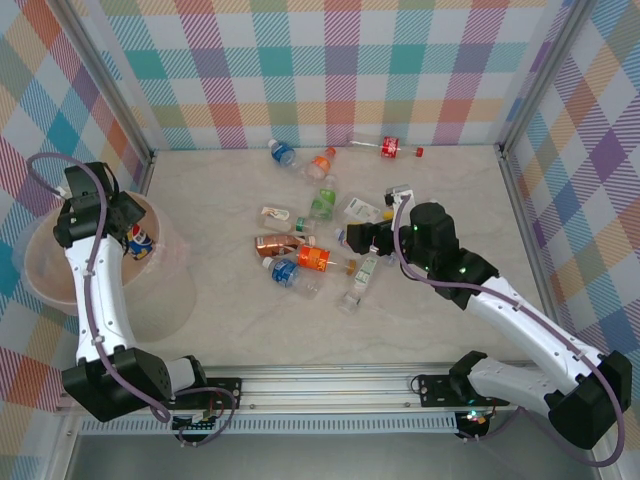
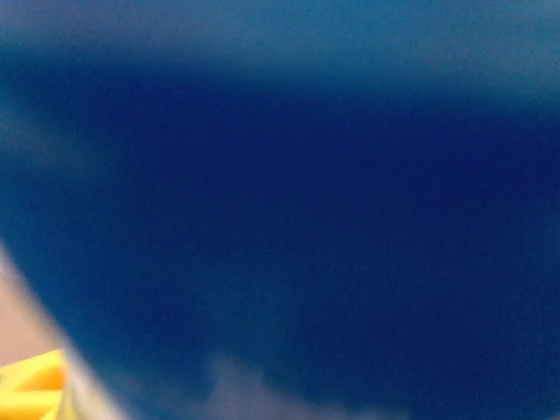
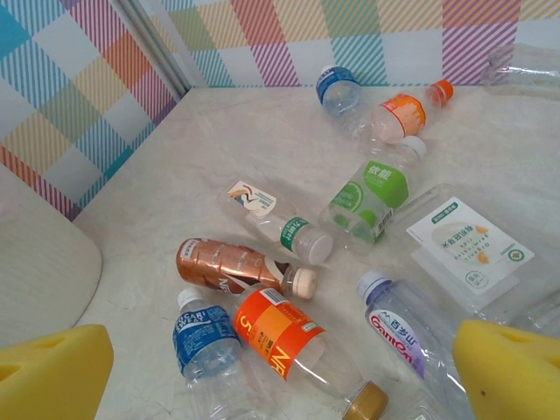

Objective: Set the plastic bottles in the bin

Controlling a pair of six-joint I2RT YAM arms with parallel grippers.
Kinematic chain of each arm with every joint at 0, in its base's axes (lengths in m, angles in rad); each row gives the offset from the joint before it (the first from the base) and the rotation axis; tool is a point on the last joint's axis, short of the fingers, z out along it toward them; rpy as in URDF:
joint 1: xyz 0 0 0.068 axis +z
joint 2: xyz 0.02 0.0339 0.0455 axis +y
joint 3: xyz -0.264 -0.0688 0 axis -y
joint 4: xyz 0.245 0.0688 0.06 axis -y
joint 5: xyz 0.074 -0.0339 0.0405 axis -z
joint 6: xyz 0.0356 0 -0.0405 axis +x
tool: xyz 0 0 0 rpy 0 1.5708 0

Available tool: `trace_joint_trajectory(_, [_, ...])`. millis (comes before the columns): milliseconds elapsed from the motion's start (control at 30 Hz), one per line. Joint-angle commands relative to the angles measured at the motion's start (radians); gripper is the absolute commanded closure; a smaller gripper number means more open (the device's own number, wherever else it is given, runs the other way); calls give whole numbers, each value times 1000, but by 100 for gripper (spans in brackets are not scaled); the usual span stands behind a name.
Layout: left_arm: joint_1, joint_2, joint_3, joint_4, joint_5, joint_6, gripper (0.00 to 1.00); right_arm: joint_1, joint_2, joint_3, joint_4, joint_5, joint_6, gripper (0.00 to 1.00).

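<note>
About a dozen bottles [image 1: 313, 259], one bin [image 1: 172, 292]

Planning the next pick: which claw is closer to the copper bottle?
Right. The right claw is close by the copper bottle, across the orange bottle; the left claw is far off over the bin.

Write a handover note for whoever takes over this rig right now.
Left gripper: over the bin, with a blue-labelled bottle at its tip. Whether it grips or has let go is unclear.
Right gripper: open and empty, over the pile.
Done: one bottle brought to the bin.
Left: about ten scattered bottles on the table. The purple-labelled bottle is nearest the right gripper.
</note>
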Motion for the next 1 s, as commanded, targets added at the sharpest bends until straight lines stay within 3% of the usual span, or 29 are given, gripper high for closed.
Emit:
trace_joint_trajectory(0, [15,0,-31,65,11,-35,29,5,-8,12,-20,2,19,0])
trace_joint_trajectory(233, [14,19,14,32,36,-51,13,5,-16,-14,-26,50,45,0])
trace_joint_trajectory(467, [14,-41,83,-27,81,-52,6,-5,-16,-61,-190,312,252,0])
trace_joint_trajectory(700, [15,-152,109,7,262,-71,0,-87,-9,-142,-304,144,348,0])
trace_joint_trajectory(967, [14,-235,108,75,531,-148,0,-85,182,-100,-311,-5,485,0])
